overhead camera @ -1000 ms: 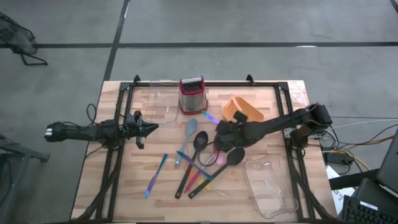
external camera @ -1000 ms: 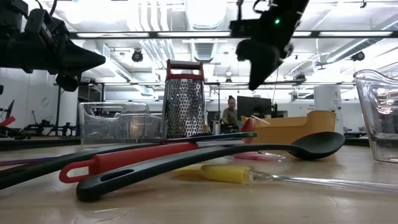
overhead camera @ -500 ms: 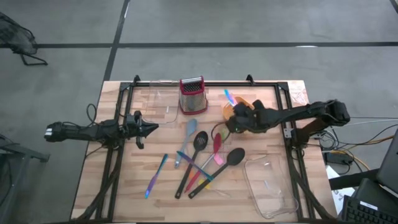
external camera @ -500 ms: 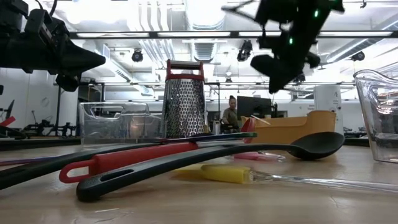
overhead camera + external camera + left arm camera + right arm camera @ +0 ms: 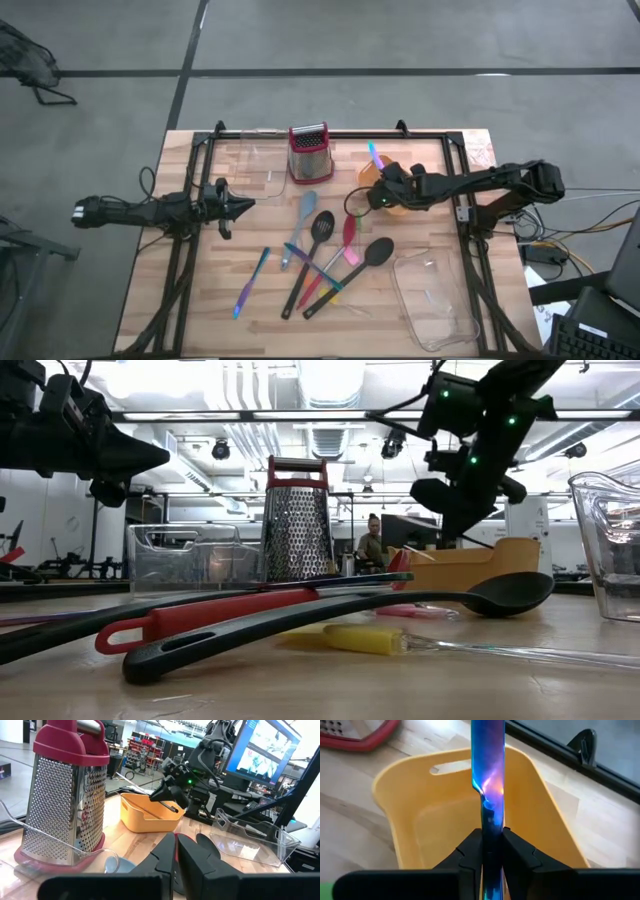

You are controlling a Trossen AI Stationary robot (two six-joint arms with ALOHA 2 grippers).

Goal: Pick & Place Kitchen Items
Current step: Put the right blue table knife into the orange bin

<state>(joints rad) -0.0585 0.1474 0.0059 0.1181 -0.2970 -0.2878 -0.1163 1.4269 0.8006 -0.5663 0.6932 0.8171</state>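
Now the wooden table holds most of the kitchen items in a loose heap at its middle, and the orange tray sits toward the far right side, near the steel grater. Compared with 1 second ago, the right arm has left the heap and carried 1 utensil across: half a second ago it was arriving at the tray, and now the right gripper hangs directly above it. Its fingers are clenched on the blue utensil, as the right wrist view shows clearly. I judge this means the pick is done and the place step is starting; only lowering and letting go seem to remain for this item. The utensil is in the air over the tray, not yet inside it. Its long axis runs forward out of the gripper, continuing the line of the fingers, and in the high view the shiny free end points toward the far edge of the table, a little to the left. The left gripper waits above the left side of the table with its fingers pressed together and nothing between them.
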